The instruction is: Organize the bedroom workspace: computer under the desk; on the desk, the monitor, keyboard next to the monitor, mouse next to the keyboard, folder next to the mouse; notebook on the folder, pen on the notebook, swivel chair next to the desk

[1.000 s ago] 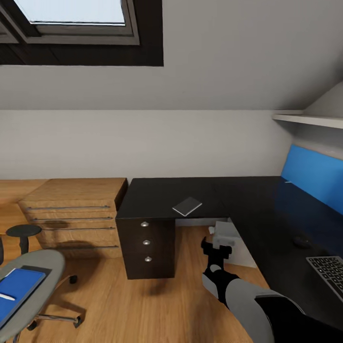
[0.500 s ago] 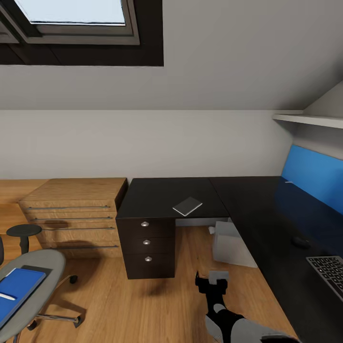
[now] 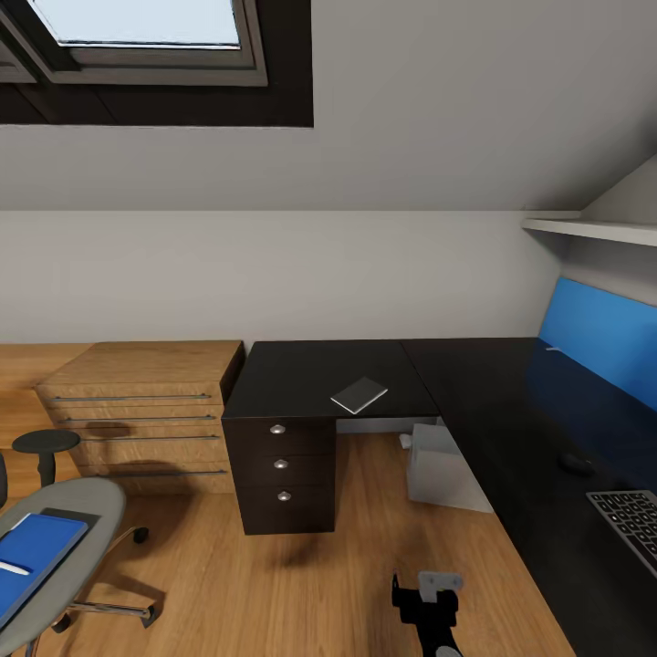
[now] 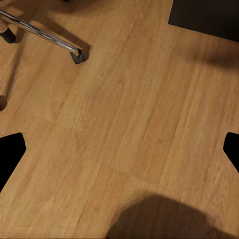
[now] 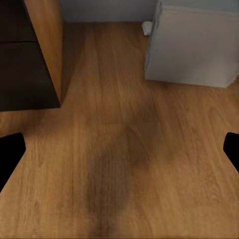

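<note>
The black L-shaped desk [image 3: 493, 401] stands ahead, with the dark notebook [image 3: 359, 395] lying flat on its left wing. The mouse [image 3: 575, 463] and the keyboard [image 3: 630, 520] rest on the right wing. The grey-white computer [image 3: 443, 465] [image 5: 194, 45] sits on the floor under the desk. At the lower left is the swivel chair [image 3: 78, 511]; the blue folder [image 3: 32, 547] lies on its seat with a thin white pen [image 3: 11, 568] on it. My right gripper [image 3: 422, 595] [image 5: 119, 149] hangs open over the floor. My left gripper [image 4: 119, 149] is open above bare floor. The monitor is out of view.
A low wooden drawer cabinet [image 3: 146, 411] adjoins the desk's black drawer unit [image 3: 281, 474] [image 5: 22, 55]. A small black armrest rises from the chair. A chair leg with its caster [image 4: 74, 54] lies near my left gripper. Wooden floor [image 3: 301, 584] stretches between chair and desk.
My right arm has drawn back and down from in front of the computer to the bottom edge of the head view. Nothing else has moved.
</note>
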Motion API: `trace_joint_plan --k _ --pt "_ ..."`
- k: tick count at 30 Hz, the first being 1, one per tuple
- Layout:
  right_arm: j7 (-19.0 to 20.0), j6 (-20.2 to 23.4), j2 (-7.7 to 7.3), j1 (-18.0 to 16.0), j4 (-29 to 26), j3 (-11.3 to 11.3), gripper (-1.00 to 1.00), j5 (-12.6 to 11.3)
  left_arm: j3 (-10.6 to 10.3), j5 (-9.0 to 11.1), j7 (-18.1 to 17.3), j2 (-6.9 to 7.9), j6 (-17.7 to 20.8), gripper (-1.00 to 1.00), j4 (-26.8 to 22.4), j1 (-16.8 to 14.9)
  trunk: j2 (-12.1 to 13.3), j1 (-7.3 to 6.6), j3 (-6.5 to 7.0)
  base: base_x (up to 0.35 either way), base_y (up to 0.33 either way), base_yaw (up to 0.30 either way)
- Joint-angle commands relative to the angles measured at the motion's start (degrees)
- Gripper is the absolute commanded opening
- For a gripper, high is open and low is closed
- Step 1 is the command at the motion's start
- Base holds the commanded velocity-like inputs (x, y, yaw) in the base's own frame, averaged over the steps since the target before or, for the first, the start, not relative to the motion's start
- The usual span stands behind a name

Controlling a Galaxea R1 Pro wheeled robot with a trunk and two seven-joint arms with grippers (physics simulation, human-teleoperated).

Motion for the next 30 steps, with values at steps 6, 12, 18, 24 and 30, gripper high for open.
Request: trace_joint_plan --k 6,12,18,24,30 --pt "-0.41 -4.98 0.21 0.71 0.14 -0.13 1.00 0.82 -0.40 0.57 0.36 -0.12 -0.45 1.00 3.60 -0.01 -0.03 0.00 -0.05 0.000 0.000 0.205" --pt "-0.63 -9.18 0.39 1.90 0.12 -0.08 1.00 3.51 -0.40 0.47 0.19 -0.17 -0.48 1.00 3.78 -0.01 -0.03 0.00 -0.05 0.000 0.000 0.283" --pt "-0.83 -15.04 0.32 3.64 0.07 -0.08 1.00 7.97 -0.48 0.43 0.10 -0.26 -0.43 1.00 3.79 -0.01 -0.03 0.00 -0.05 0.000 0.000 0.286" --pt "-0.85 -19.55 0.25 4.91 0.04 -0.08 1.00 9.12 -0.56 0.42 0.07 -0.26 -0.39 1.00 3.79 -0.01 -0.03 0.00 -0.05 0.000 0.000 0.287" --pt "-0.91 -24.71 0.45 6.42 0.05 -0.08 1.00 9.17 -0.58 0.42 0.07 -0.21 -0.39 1.00 3.79 -0.01 -0.03 0.00 -0.05 0.000 0.000 0.287"
